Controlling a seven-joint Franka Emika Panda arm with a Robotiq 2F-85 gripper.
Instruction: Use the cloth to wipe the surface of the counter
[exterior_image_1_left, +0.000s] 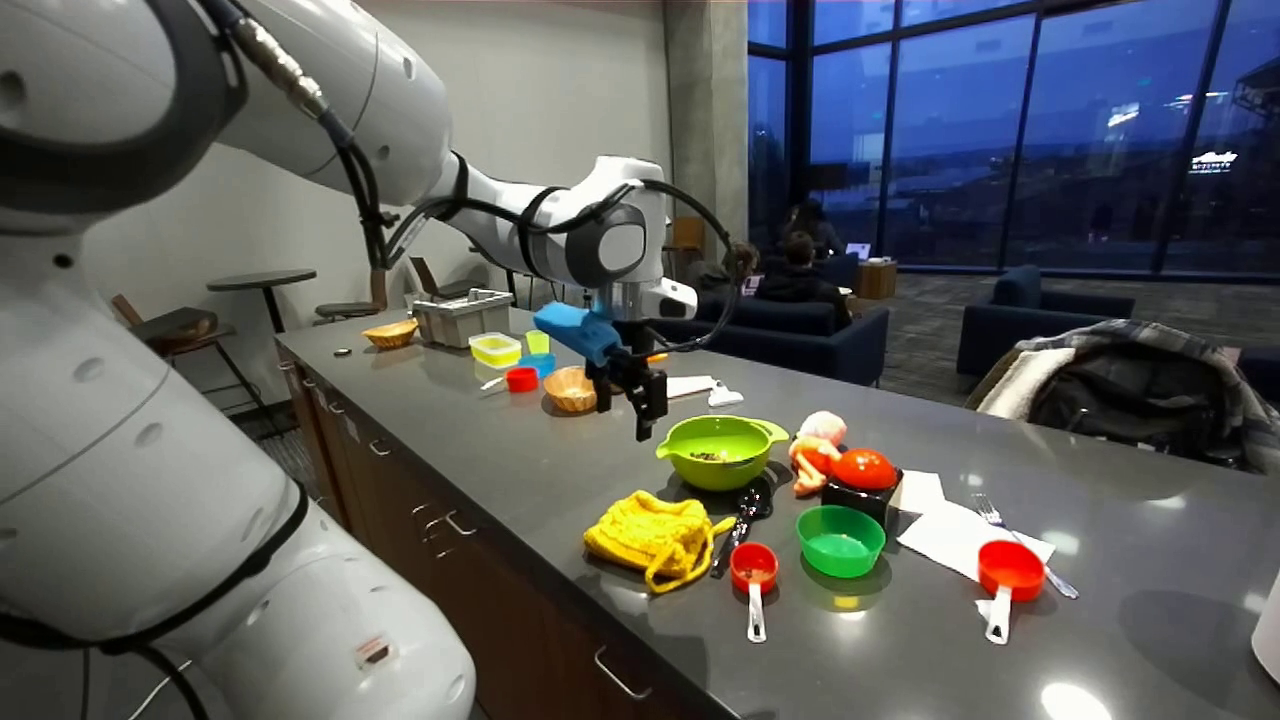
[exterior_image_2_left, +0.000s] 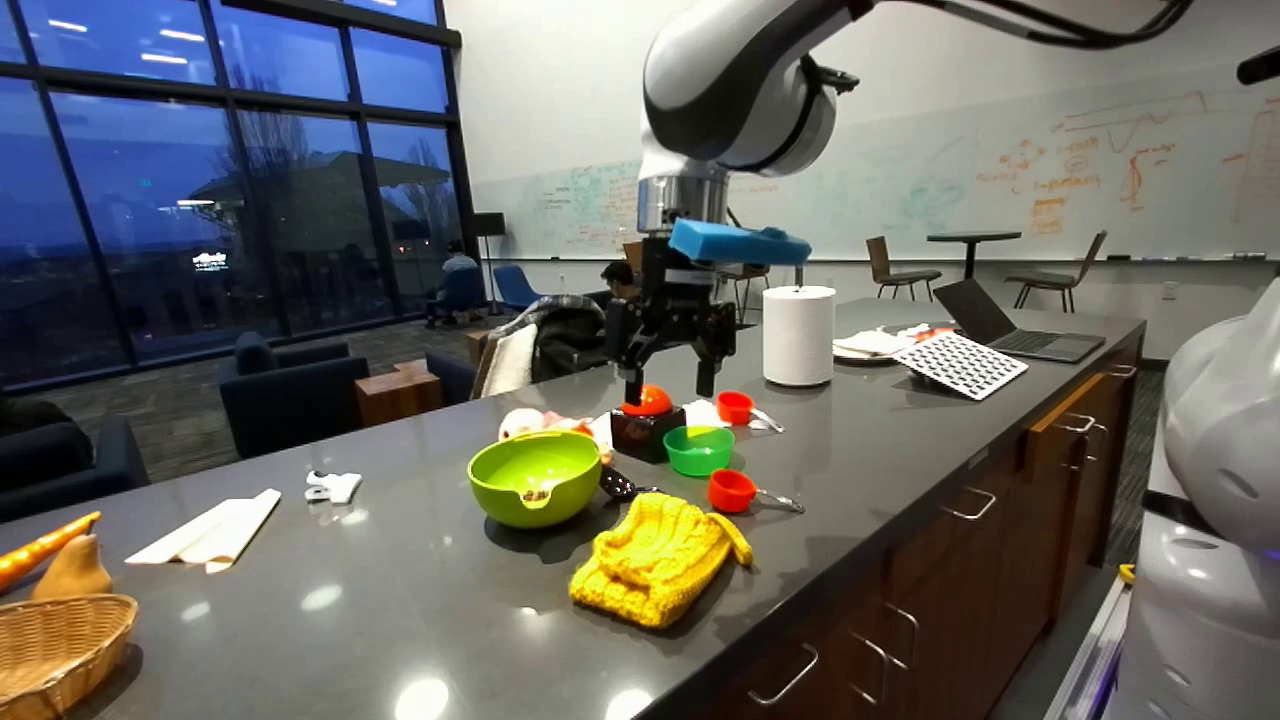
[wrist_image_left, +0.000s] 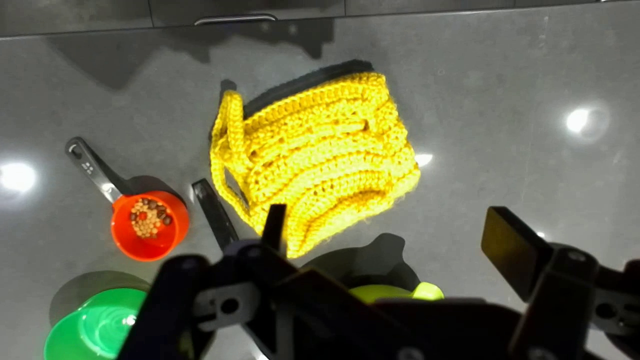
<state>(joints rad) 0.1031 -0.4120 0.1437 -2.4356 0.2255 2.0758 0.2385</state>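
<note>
A yellow knitted cloth, bunched and with a loop at one end, lies on the grey counter (exterior_image_1_left: 490, 450) near its cabinet-side edge. The cloth shows in both exterior views (exterior_image_1_left: 650, 535) (exterior_image_2_left: 655, 560) and in the wrist view (wrist_image_left: 320, 155). My gripper shows in both exterior views (exterior_image_1_left: 625, 412) (exterior_image_2_left: 670, 388), with its fingers pointing down, above the counter and apart from the cloth. In the wrist view the gripper (wrist_image_left: 387, 227) has its fingers wide apart with nothing between them. The left finger overlaps the cloth's lower corner in that view.
A lime bowl (exterior_image_1_left: 720, 465) stands close to the cloth, with a black utensil (exterior_image_1_left: 738, 530) beside it. A red measuring cup (wrist_image_left: 150, 225) holding small bits, a green bowl (exterior_image_1_left: 840, 540) and a black box (exterior_image_2_left: 645, 435) bearing a red tomato are nearby. A paper roll (exterior_image_2_left: 798, 335) stands farther along.
</note>
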